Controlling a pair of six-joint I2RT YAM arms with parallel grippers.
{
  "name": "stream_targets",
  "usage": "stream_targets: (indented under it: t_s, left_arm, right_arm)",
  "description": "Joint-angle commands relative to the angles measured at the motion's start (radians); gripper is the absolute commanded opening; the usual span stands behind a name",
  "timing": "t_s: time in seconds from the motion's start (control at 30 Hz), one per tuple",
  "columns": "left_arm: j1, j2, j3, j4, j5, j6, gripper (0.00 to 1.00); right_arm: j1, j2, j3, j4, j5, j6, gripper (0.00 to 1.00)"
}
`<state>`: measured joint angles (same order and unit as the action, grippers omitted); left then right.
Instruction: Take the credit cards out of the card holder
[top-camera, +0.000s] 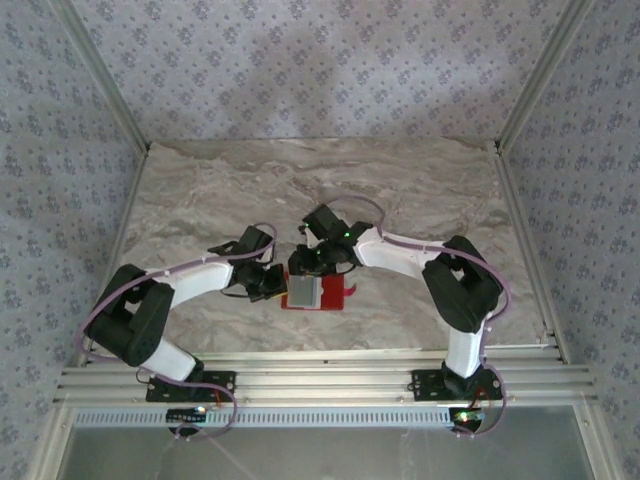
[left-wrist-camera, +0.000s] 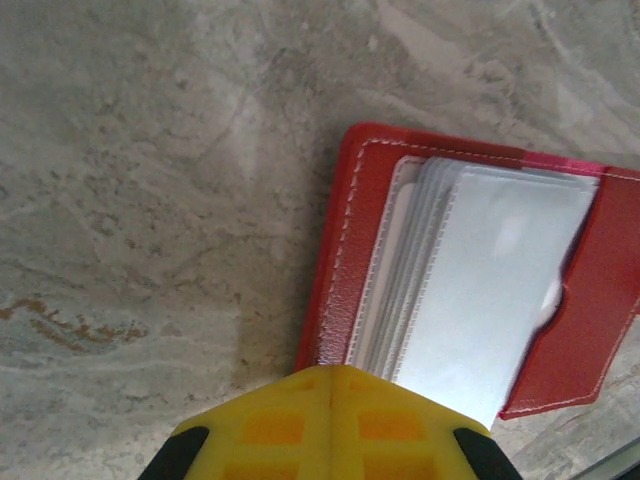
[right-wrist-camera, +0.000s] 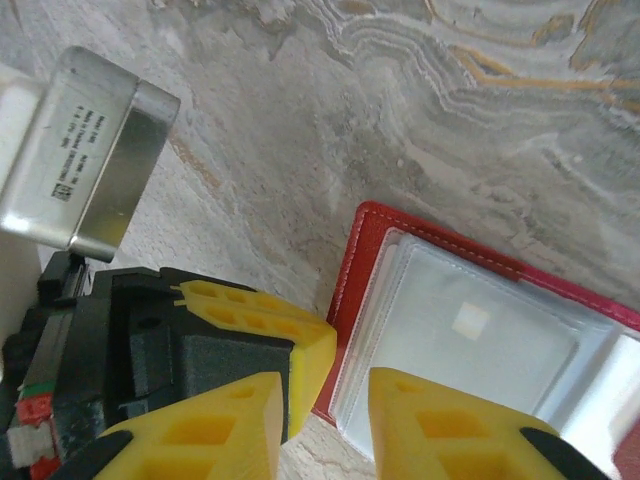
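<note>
Cards (left-wrist-camera: 490, 290), pale grey, sit stacked in the open red holder (top-camera: 335, 300); they cannot be told apart from its clear pocket sheets. The holder lies flat on the table (top-camera: 420, 190), midway between the side edges and nearer the near edge. Its long axis runs parallel to that near edge. In the left wrist view, a red pocket with a thumb notch covers one end of the stack, so the cards probably slide out away from that pocket.

Left gripper (left-wrist-camera: 330, 385) is almost closed, most likely with something thin between its fingers. Its tip is at the holder's left end and seems to pinch the edge. Right gripper (right-wrist-camera: 325, 395) is partly open and empty, hovering over a corner of the clear pocket.

To do this step well, the left gripper should pin the red cover flat. The right gripper should pinch only the top card's free edge and draw it straight out, low and slow, so the holder neither lifts nor folds.
</note>
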<state>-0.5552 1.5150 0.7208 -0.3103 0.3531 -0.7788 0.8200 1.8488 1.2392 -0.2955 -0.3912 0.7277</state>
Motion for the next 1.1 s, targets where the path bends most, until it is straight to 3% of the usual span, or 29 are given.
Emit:
stream_targets:
  t_s: [0.0, 0.63, 1.07]
  left_arm:
    - [0.008, 0.014, -0.017, 0.007, 0.02, 0.003, 0.0]
    - [0.011, 0.011, -0.03, -0.007, 0.015, 0.007, 0.0]
    - [0.01, 0.012, -0.018, -0.019, 0.016, 0.013, 0.0]
  right_arm:
    - [0.019, 0.033, -0.009, 0.018, -0.017, 0.062, 0.25]
    - [0.051, 0.128, -0.009, 0.025, 0.01, 0.114, 0.21]
    - [0.051, 0.069, -0.008, -0.112, 0.091, 0.068, 0.28]
